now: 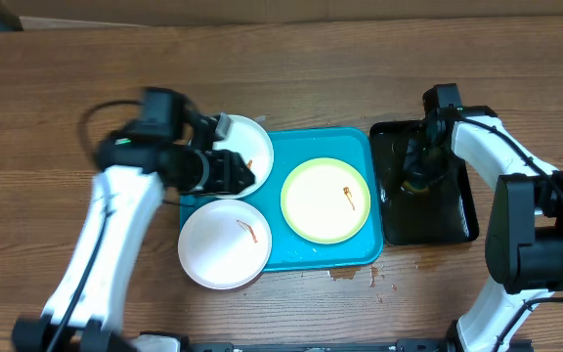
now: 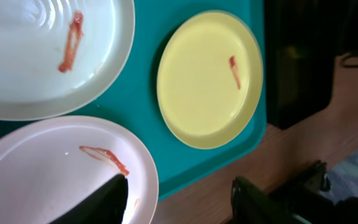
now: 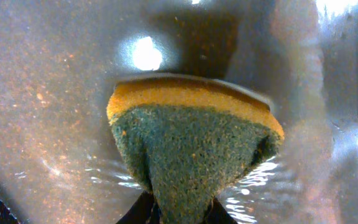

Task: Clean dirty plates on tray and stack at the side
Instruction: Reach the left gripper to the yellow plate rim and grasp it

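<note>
On the tray (image 1: 321, 142), you have all three plates (image 1: 325, 199) smeared and unstacked, so cleaning appears not yet begun; the right end effector (image 3: 179, 211) clamps a sponge (image 3: 191, 143), and the left end effector (image 1: 235, 174) hangs open above them.

The left arm (image 1: 115, 230) and the right arm (image 1: 521, 191) are built of white, smoothly rounded link shells joined by black joint housings, and a small green light (image 1: 121, 143) is seen on the black block near the left arm's wrist. A thin black cable (image 1: 91, 117) is looped beside that block, and further black cables are run along the white links of both arms. The left gripper (image 2: 179, 196) is finished in matte black, its fingers (image 2: 101, 199) shaped as angular wedges.
</note>
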Motion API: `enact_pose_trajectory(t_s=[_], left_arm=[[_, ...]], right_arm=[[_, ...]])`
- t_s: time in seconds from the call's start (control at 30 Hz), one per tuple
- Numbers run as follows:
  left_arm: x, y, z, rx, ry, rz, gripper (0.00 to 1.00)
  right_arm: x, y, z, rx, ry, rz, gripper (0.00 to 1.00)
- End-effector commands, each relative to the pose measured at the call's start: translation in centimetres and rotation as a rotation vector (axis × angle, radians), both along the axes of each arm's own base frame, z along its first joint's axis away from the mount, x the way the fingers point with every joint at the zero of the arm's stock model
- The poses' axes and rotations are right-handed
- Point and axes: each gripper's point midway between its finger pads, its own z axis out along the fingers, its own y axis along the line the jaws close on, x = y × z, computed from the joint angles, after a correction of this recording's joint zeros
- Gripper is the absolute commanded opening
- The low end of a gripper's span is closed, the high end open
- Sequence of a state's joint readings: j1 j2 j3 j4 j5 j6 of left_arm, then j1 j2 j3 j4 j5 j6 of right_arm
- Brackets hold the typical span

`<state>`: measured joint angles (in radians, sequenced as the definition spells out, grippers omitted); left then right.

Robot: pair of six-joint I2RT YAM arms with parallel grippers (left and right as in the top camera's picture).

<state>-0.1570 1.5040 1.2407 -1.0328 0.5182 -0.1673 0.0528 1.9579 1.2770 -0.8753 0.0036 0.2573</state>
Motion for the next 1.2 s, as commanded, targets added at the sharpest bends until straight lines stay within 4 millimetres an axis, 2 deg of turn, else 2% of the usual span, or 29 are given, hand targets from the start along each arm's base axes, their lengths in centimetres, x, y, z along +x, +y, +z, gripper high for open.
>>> enact_pose_trajectory(t_s=[0.0, 0.13, 0.23, 0.33, 0.47, 0.57, 0.67, 0.7, 0.83, 0.93, 1.07, 1.13, 1.17], left_arm=[[0.4, -0.9, -4.1, 0.093, 0.082, 0.06, 0.56], [2.2, -1.0, -7.8, 0.219, 0.108, 0.159, 0.52], [2.7, -2.8, -9.8, 0.22, 0.129, 0.165, 0.48], [3.2, -4.8, -11.8, 0.219, 0.116, 0.12, 0.49], [2.6, -6.8, -14.2, 0.237, 0.129, 0.063, 0.48], [2.5, -7.4, -14.8, 0.239, 0.129, 0.047, 0.43], [2.6, -7.3, -14.9, 0.257, 0.119, 0.049, 0.27], [2.7, -7.0, -15.0, 0.27, 0.112, 0.054, 0.25], [3.1, -6.0, -15.2, 0.328, 0.089, 0.073, 0.22], [3.0, -6.0, -15.2, 0.331, 0.095, 0.071, 0.22], [2.9, -5.9, -15.3, 0.334, 0.097, 0.07, 0.17], [2.9, -5.8, -15.3, 0.339, 0.096, 0.071, 0.08], [2.9, -5.8, -15.3, 0.341, 0.095, 0.071, 0.04]], right_arm=[[0.8, 0.0, 0.5, 0.007, -0.023, 0.0, 0.15], [0.8, 0.0, 0.5, 0.007, -0.023, 0.0, 0.16], [0.8, 0.0, 0.5, 0.007, -0.023, 0.0, 0.16], [0.8, 0.0, 0.5, 0.007, -0.023, 0.0, 0.17], [0.7, 0.0, 0.5, 0.007, -0.021, 0.0, 0.19], [0.6, 0.0, 0.5, 0.006, -0.017, 0.0, 0.19], [0.7, 0.0, 0.5, 0.006, -0.018, 0.0, 0.19], [0.6, 0.0, 0.5, 0.006, -0.017, 0.0, 0.18], [0.6, 0.0, 0.5, 0.007, -0.016, 0.0, 0.18], [0.6, 0.0, 0.4, 0.006, -0.015, 0.0, 0.2], [0.5, 0.0, 0.2, 0.007, -0.017, 0.0, 0.2], [0.4, 0.0, -0.1, 0.006, -0.018, 0.0, 0.19], [0.3, 0.0, -0.3, 0.006, -0.017, 0.001, 0.12]])
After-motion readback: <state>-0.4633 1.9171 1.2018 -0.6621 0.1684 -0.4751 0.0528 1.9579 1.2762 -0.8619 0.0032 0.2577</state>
